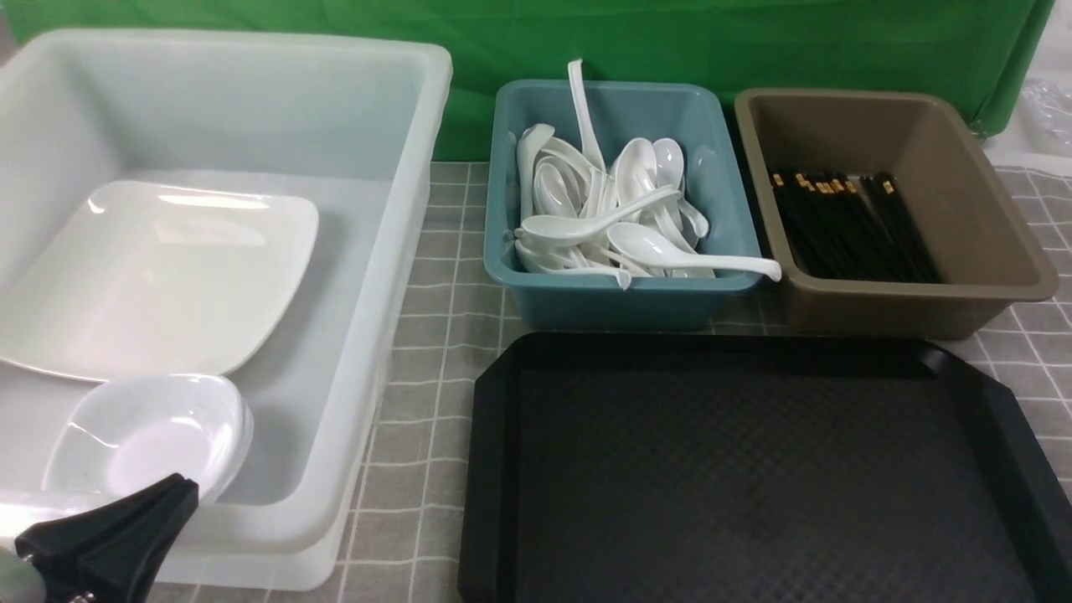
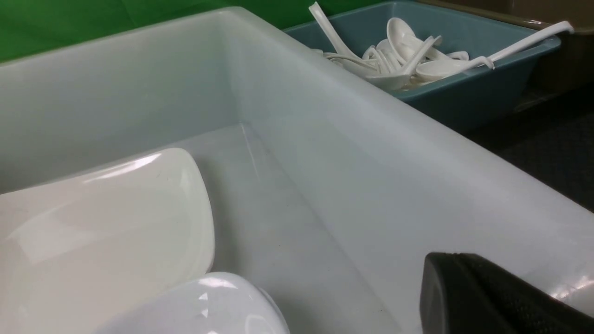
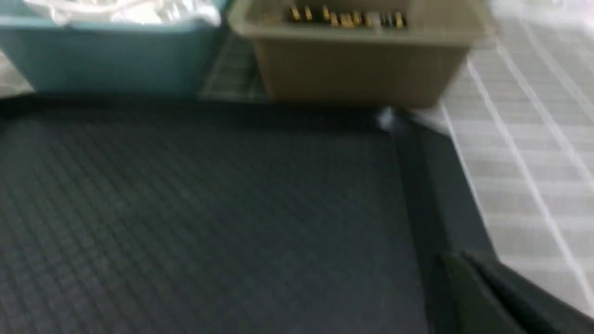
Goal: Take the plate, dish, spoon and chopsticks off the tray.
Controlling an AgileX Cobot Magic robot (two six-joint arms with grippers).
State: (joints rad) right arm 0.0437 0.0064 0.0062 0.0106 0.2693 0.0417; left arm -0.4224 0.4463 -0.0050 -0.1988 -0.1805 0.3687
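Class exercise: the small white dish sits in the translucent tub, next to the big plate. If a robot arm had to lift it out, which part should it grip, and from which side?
Grip the dish by its thin raised rim, one finger inside the bowl and one outside, coming from above. Probably best on the edge facing the tub's open floor: the plate crowds its far side, the near wall its other.
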